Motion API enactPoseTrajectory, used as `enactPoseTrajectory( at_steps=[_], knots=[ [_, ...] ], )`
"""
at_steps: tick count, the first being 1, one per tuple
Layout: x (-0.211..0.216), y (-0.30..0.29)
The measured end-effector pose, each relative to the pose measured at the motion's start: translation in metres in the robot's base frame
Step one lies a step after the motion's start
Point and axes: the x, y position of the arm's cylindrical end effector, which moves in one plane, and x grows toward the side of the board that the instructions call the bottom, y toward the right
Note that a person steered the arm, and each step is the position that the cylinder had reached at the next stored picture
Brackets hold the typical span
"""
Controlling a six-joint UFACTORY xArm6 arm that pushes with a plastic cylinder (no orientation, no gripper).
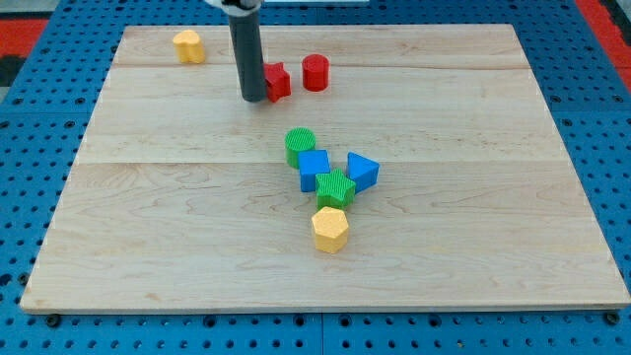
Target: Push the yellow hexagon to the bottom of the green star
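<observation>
The yellow hexagon (330, 229) lies on the wooden board just below the green star (336, 187), close to it or touching. My tip (252, 99) stands near the view's top, just left of a red block (277, 81), far above and left of the hexagon and the star. The dark rod rises from the tip out of the view's top.
A green cylinder (300, 145), a blue cube (314, 169) and a blue triangular block (362, 171) cluster above the green star. A red cylinder (315, 72) stands right of the red block. A yellow block (189, 45) sits at the top left. The board's edge (325, 308) runs along the bottom.
</observation>
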Motion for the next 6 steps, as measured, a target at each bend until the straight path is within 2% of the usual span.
enactPoseTrajectory(
  at_steps=[1,2,3,5,6],
  knots=[
    [0.017,-0.012],
    [0.103,-0.041],
    [0.153,0.035],
    [0.261,0.02],
    [0.27,0.104]
  ],
)
